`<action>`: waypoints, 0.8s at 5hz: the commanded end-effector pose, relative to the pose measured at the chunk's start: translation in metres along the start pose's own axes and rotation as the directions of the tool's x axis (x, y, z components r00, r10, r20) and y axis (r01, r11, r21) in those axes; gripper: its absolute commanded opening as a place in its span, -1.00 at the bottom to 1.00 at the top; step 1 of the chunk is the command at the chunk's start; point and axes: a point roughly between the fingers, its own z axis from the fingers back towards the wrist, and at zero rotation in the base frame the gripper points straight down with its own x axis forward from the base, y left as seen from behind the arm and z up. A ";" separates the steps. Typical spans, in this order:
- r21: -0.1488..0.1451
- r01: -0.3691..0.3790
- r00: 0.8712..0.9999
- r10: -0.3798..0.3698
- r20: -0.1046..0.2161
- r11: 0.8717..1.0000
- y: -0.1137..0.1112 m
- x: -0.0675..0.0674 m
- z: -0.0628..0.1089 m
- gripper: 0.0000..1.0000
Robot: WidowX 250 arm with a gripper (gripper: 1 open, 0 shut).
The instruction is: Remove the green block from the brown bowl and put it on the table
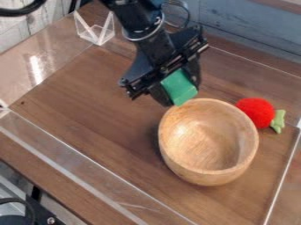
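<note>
Block: small smooth green rectangular block (180,87), held tilted just beyond the bowl's far left rim; its upper end is hidden by the gripper.
Pincer: black robot gripper (173,79), partly open, its jaws closed around the block; the exact contact is hard to make out, dark on dark.
Bowl: round light-brown wooden bowl with a thick rim (209,142), nothing visible inside.
Toy: red strawberry-like toy with green leaves (255,110), right beside the bowl, partly hidden behind its rim.
Table: dark brown wood-grain tabletop (100,110), cut off at the right edge.
Arm: black robot arm (143,26), cut off at the top.
</note>
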 end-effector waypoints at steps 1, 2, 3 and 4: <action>-0.038 0.004 0.999 -0.002 0.037 0.999 -0.007 -0.010 0.009 -1.00; -0.043 0.014 0.999 -0.012 0.040 0.999 -0.014 -0.019 0.011 -1.00; -0.050 0.021 0.999 -0.019 0.041 0.999 -0.019 -0.022 0.011 -1.00; -0.058 0.030 0.999 -0.027 0.045 0.998 -0.024 -0.023 0.012 -1.00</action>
